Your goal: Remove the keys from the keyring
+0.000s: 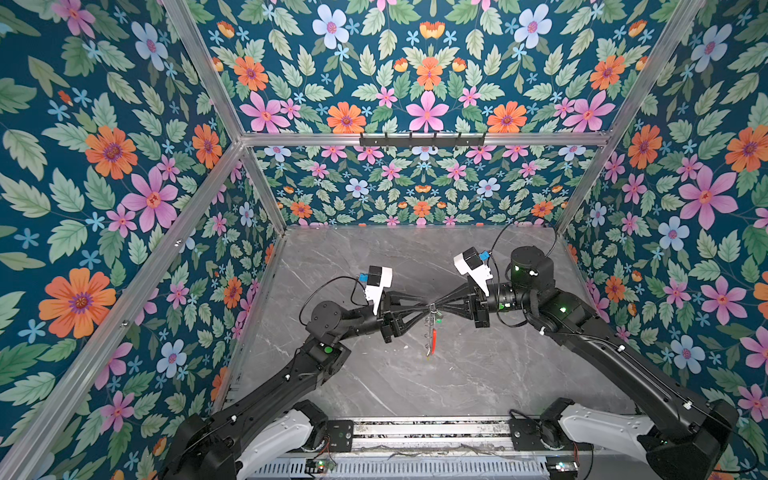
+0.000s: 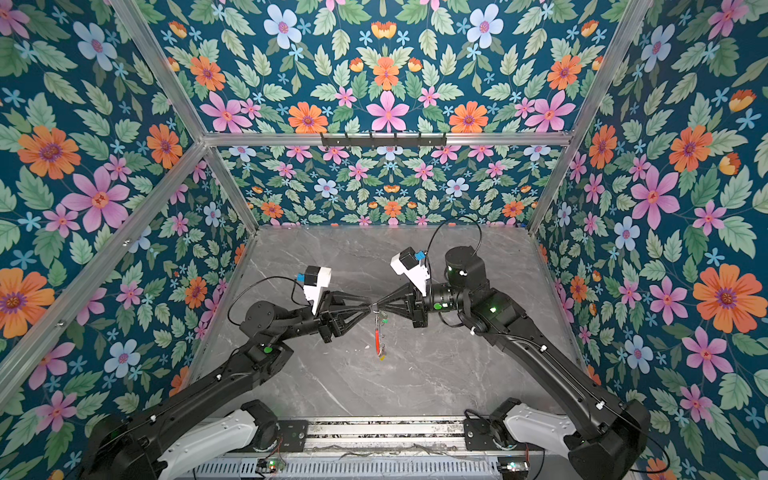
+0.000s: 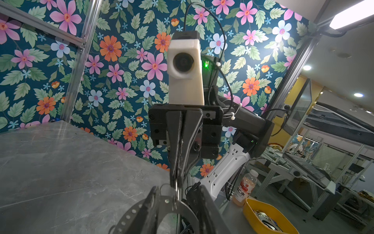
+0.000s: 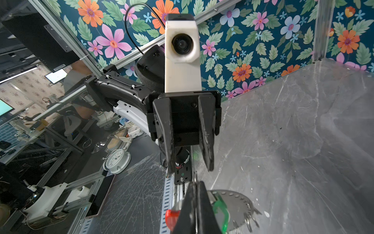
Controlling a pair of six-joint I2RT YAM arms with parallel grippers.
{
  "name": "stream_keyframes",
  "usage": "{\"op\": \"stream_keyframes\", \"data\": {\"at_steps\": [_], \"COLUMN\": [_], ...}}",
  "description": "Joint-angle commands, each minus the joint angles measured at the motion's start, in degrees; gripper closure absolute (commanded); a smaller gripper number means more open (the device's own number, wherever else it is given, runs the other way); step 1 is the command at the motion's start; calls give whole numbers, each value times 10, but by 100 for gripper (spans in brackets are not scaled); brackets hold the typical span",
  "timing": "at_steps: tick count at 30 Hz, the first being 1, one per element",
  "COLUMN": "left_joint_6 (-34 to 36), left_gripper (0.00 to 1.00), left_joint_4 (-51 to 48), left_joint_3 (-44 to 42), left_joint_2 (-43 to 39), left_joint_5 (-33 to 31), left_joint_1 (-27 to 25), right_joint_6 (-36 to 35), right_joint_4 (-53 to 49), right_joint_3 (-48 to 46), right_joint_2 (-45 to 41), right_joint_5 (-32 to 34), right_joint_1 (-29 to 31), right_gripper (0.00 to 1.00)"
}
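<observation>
From my console I see the right pincer [image 3: 176, 181] pressed together on the top edge of the keyring [image 4: 234, 199]. I cannot tell whether its pads have the grey hoop itself or only one of the small split rings [image 4: 248, 219] on the rim. The hoop hangs edge-on straight below that pincer, well clear of the marble surface [image 1: 457, 374], with its red arc [image 1: 434, 340] further down. The left pincer [image 4: 190, 170] faces it tip to tip with its fingers spread. The hoop's upper rim sits between them and, as far as I can see, nothing is pinched by the left pincer. The green-tagged key [image 4: 220, 208] lies right against the right pincer's fingers and is not yet off the ring. My worry is that everything hangs from one thin-edge pinch, so any tug from the left could swivel the hoop in the pads or pull it out, and it would drop to the surface. If I close the left pincer where it is, it may catch the hoop rather than the key, and I would just be pulling against my own grip. The two sets of tips are also nearly touching, so a small misjudged advance could knock them together and jar the ring loose.
</observation>
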Motion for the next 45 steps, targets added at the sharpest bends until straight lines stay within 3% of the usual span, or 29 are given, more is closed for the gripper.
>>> {"op": "stream_keyframes", "data": {"at_steps": [1, 10, 25, 34, 43, 45], "left_joint_6": [38, 74, 59, 73, 77, 77], "left_gripper": [69, 67, 78, 78, 82, 87], "left_joint_4": [-118, -235, -234, -259, -257, -257], "left_joint_3": [20, 78, 107, 114, 116, 117], "left_joint_2": [-4, 7, 40, 48, 50, 50], "left_joint_5": [21, 59, 105, 97, 95, 95], "left_joint_1": [0, 0, -3, -7, -7, -7], "right_joint_6": [-82, -136, -114, -106, -106, -105], "right_joint_4": [-120, -200, -174, -165, -165, -164], "right_joint_3": [25, 67, 72, 77, 81, 83], "right_joint_2": [-2, 13, 29, 30, 37, 39], "right_joint_5": [14, 11, 26, 35, 36, 39], "right_joint_1": [-1, -1, -1, 0, 10, 11], "right_gripper": [100, 100, 100, 100, 100, 100]}}
